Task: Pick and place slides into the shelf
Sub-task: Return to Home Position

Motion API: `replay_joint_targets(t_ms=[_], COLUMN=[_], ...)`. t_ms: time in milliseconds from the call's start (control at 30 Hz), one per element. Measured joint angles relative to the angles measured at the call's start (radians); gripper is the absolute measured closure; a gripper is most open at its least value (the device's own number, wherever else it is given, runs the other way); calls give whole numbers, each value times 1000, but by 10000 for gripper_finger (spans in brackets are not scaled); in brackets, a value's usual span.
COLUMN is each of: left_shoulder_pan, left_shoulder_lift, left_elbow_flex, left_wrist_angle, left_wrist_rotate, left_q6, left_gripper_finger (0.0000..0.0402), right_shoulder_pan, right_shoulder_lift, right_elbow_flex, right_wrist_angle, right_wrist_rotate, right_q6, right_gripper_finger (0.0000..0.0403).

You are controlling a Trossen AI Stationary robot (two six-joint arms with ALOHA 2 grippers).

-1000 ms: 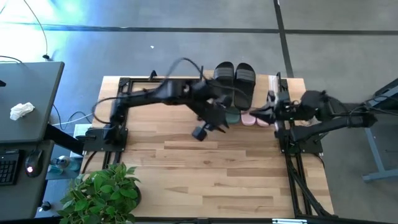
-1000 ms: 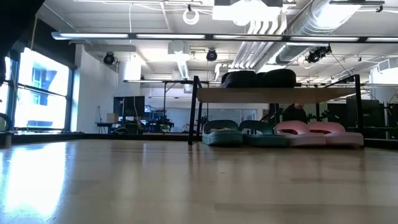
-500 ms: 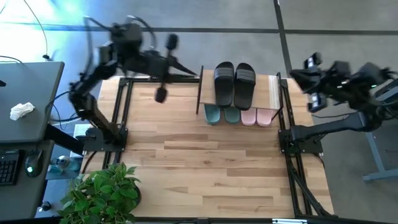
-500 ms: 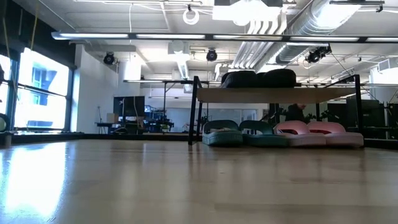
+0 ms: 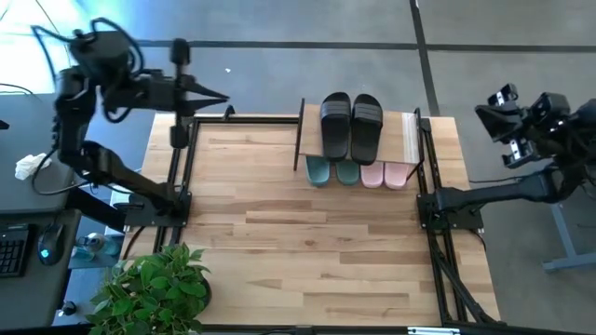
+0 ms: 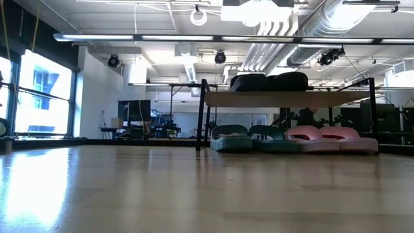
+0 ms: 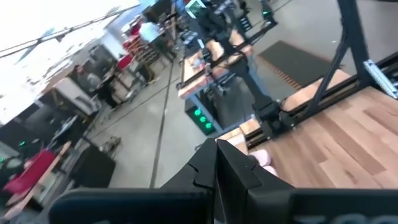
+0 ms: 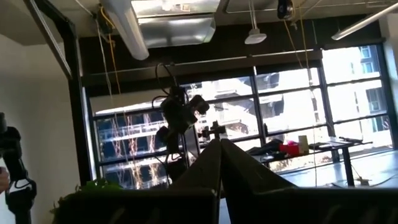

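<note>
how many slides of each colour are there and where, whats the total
black slides: 2, on top of the shelf
dark green slides: 2, under the shelf
pale pink slides: 2, under the shelf
total: 6

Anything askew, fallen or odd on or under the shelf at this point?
Nothing stands out. The black pair sits straight, side by side, on the shelf; the green pair and pink pair line up beneath it. The left hand is beyond the table's far left corner, the right hand off its right side.
</note>
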Motion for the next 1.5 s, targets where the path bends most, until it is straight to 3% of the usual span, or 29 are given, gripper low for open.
replay_joint_targets(t_ms=[200, 633, 833, 1100, 1300, 1500], left_shoulder_pan=[0, 0, 0, 0, 0, 0], left_shoulder_lift=[-126, -624, -873, -1192, -1363, -1363], left_elbow_flex=[-163, -898, -1112, -1358, -1471, -1482], left_wrist_angle=[39, 410, 417, 440, 454, 431], left_wrist_rotate=[-60, -93, -264, -387, -402, -425], left_q6=[-64, -209, -327, -422, -468, -460], left_gripper_finger=[401, 401, 401, 401, 401, 401], right_shoulder_pan=[0, 0, 0, 1, 0, 0], right_shoulder_lift=[-132, -297, -327, -333, -376, -472], right_elbow_flex=[-261, -699, -820, -901, -962, -974], right_wrist_angle=[197, 600, 718, 785, 907, 880], right_wrist_rotate=[3, -47, -94, -100, -108, -87], right_q6=[56, 211, 279, 311, 292, 277], right_gripper_finger=[403, 403, 403, 403, 403, 403])
